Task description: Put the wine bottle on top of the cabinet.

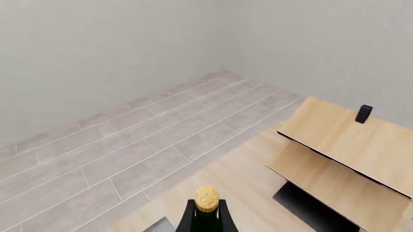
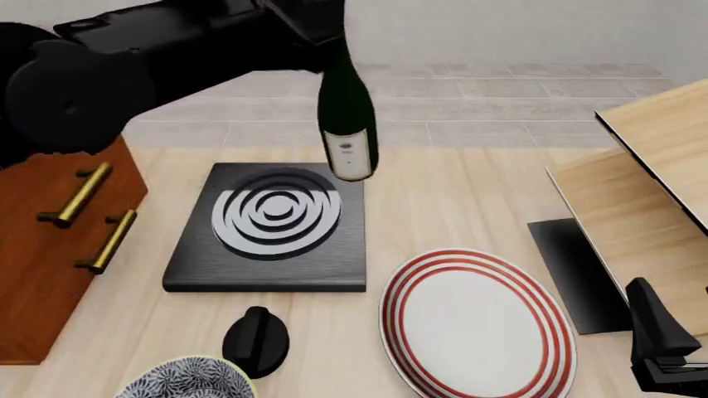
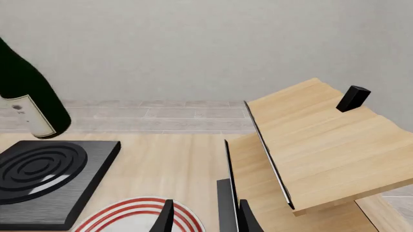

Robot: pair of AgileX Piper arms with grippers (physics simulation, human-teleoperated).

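Front view: wine bottle hangs at upper centre, clear of the hob, left gripper pinching its neck (carry step). Next, swing left over the cabinet. Right gripper: empty.

The wine bottle is held above the table, over the hob's right edge. The cabinet is placed left of the hob, the plate right and nearer, and the boards at far right.
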